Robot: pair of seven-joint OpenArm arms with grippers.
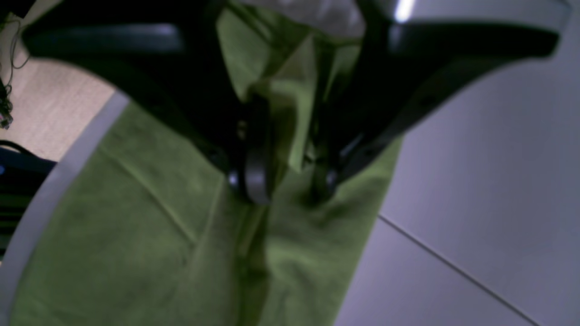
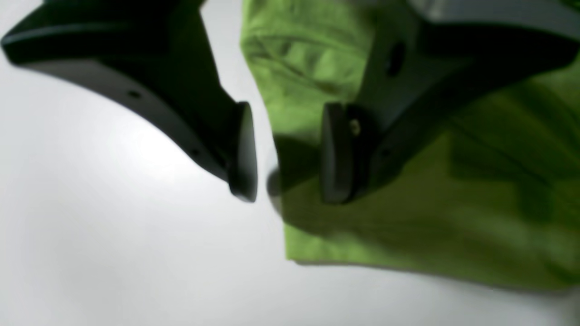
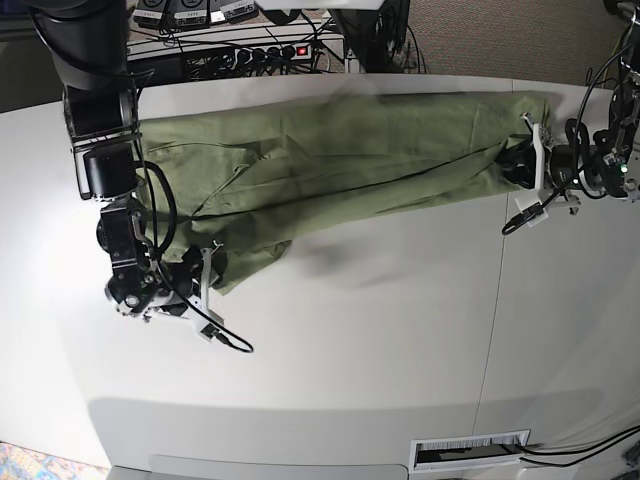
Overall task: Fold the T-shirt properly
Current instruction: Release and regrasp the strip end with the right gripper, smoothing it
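The green T-shirt (image 3: 350, 160) lies stretched sideways across the far half of the white table (image 3: 380, 340), wrinkled, with one layer folded over. My left gripper (image 3: 510, 165) is at the shirt's right end. In the left wrist view it (image 1: 290, 181) is shut on a bunched fold of the T-shirt (image 1: 136, 217). My right gripper (image 3: 210, 272) is at the shirt's lower left corner. In the right wrist view it (image 2: 287, 156) is open, and its jaws straddle the edge of the T-shirt (image 2: 408, 217) just above the table.
A power strip with cables (image 3: 250, 50) lies behind the table's far edge. A seam (image 3: 495, 300) runs across the table on the right. A slot (image 3: 470, 450) sits at the front edge. The floor (image 1: 50, 104) shows past the table's edge.
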